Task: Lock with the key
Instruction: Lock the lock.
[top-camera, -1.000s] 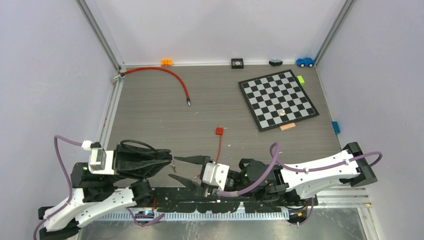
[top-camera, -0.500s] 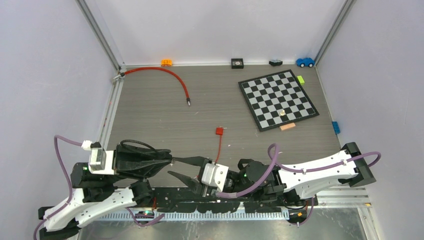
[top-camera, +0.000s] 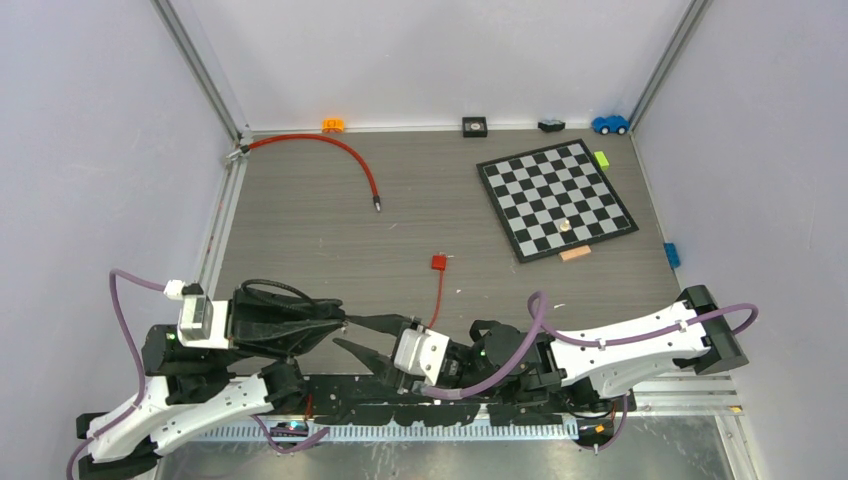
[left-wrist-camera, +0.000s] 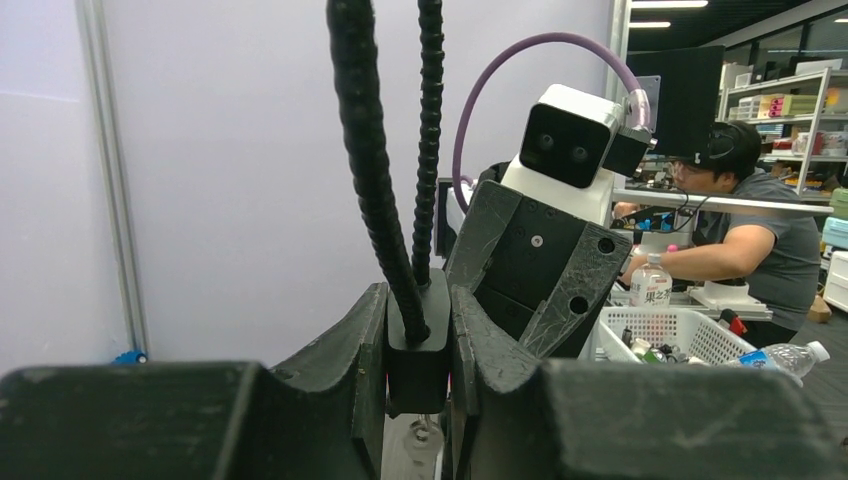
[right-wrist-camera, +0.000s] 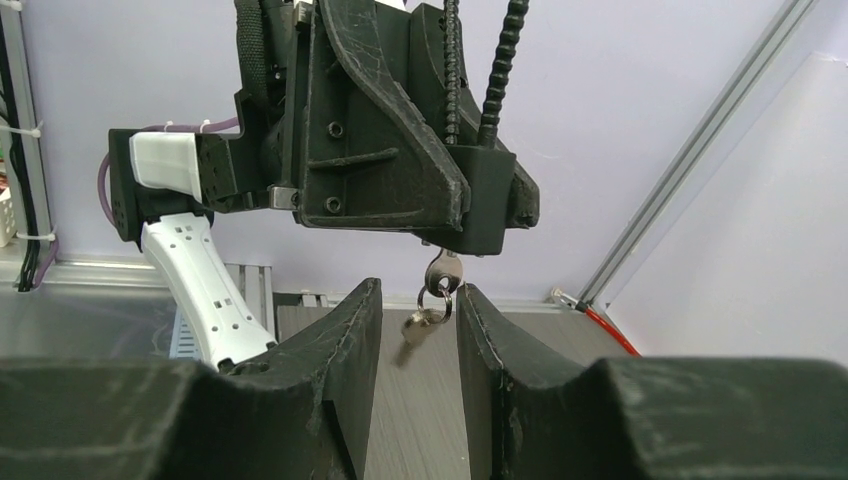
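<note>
1. Top external view: the left end effector (top-camera: 338, 323) and the right end effector (top-camera: 342, 333) meet tip to tip at the near edge of the desk (top-camera: 300, 220).
   - The spot where they meet is too small and dark to show the lock or how the jaws stand.
   - Well apart from them lie a red tag (top-camera: 438, 262) on a thin cord, a red hose (top-camera: 345, 152) and a chessboard (top-camera: 555, 200).
2. Left wrist view: the left end effector is clamped on the cable lock (left-wrist-camera: 418, 355), a black block held upright with one finger pressed against each side.
   - Two strands of ribbed black cable (left-wrist-camera: 368, 150) rise from the top of the block and run out of the top of the view.
   - The right end effector faces the camera just behind the block, with its white camera housing above it.
   - A bit of metal shows under the block, too small to identify.
3. Right wrist view: the key (right-wrist-camera: 443, 272) sticks out of the underside of the cable lock and points down.
   - A ring (right-wrist-camera: 435, 300) hangs from the key, and a second small metal piece dangles from the ring.
   - The right end effector's jaws stand apart, one on each side of the ring, gripping nothing.
   - The ring sits close to the right-hand finger — whether they touch cannot be told.
</note>
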